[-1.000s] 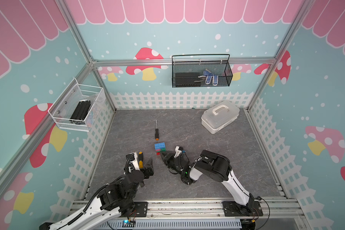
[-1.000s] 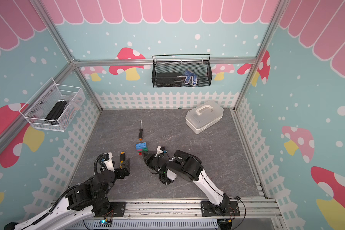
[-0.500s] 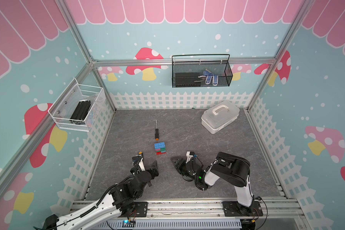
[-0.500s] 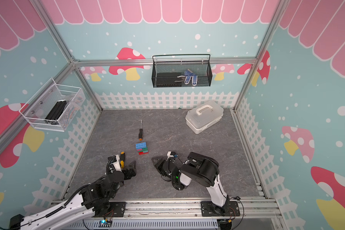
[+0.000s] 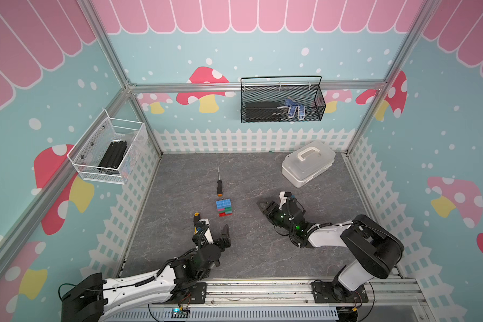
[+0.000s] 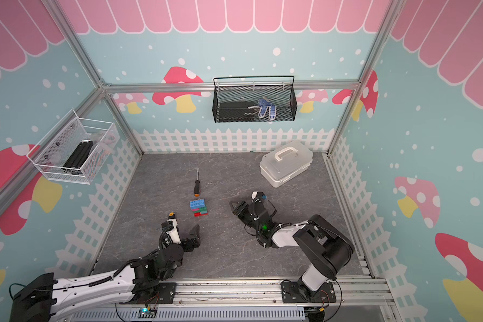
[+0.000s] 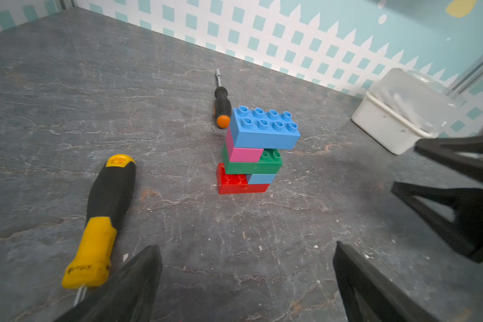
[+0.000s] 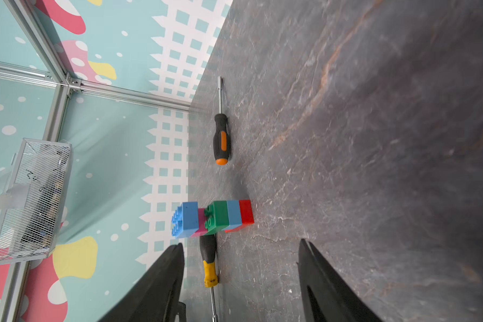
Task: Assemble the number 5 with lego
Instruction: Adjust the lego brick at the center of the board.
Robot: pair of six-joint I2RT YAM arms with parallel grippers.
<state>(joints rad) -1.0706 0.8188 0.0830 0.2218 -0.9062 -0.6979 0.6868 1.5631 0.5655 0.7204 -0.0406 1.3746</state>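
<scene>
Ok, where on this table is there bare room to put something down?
Bare table: the back-left stretch between the fence and the orange-capped screwdriver; the middle between the brick stack and the white box; the front strip between the left gripper and right gripper. Crowded: around the stack, with that screwdriver behind it and the yellow-handled screwdriver front-left.

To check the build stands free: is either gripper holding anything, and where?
Nothing is held. The left gripper and right gripper are open and empty; the lego stack stands alone.

The yellow screwdriver [image 7: 101,223] bears a blurred marking; nothing is readable.
</scene>
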